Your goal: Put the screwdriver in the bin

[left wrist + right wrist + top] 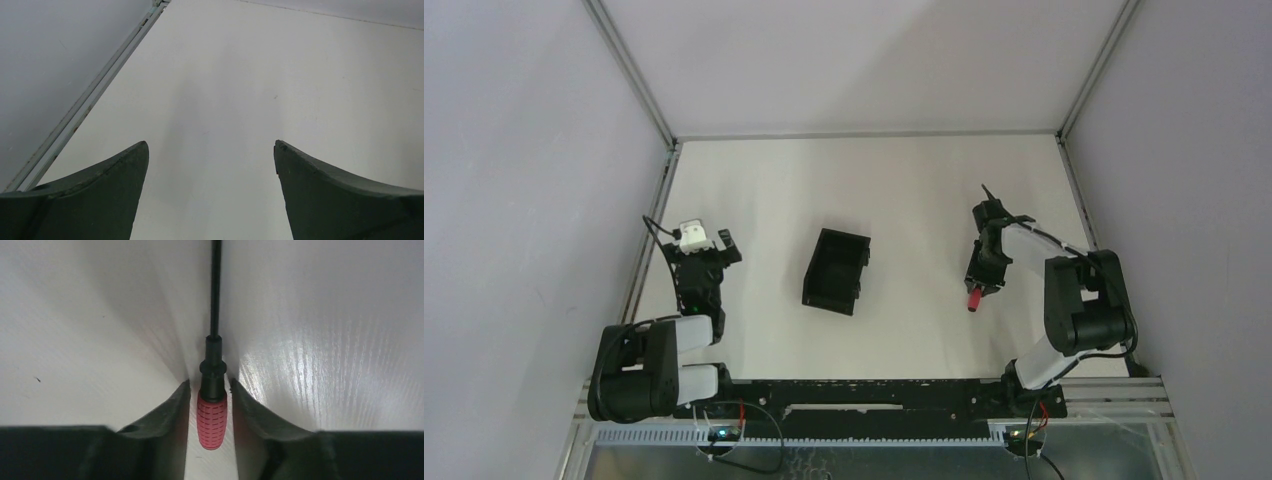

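The screwdriver, red handle and thin dark shaft, lies on the white table at the right. In the right wrist view its handle lies between my right gripper's fingers, shaft pointing away. My right gripper stands narrowly open around the handle, with a thin strip of table showing on each side; it also shows in the top view. The bin, a small black open box, stands empty mid-table, well left of the screwdriver. My left gripper is open and empty, left of the bin, over bare table in its wrist view.
Grey walls enclose the table on the left, back and right, with metal rails along the left edge and the right edge. The arm bases and a black cable strip lie along the near edge.
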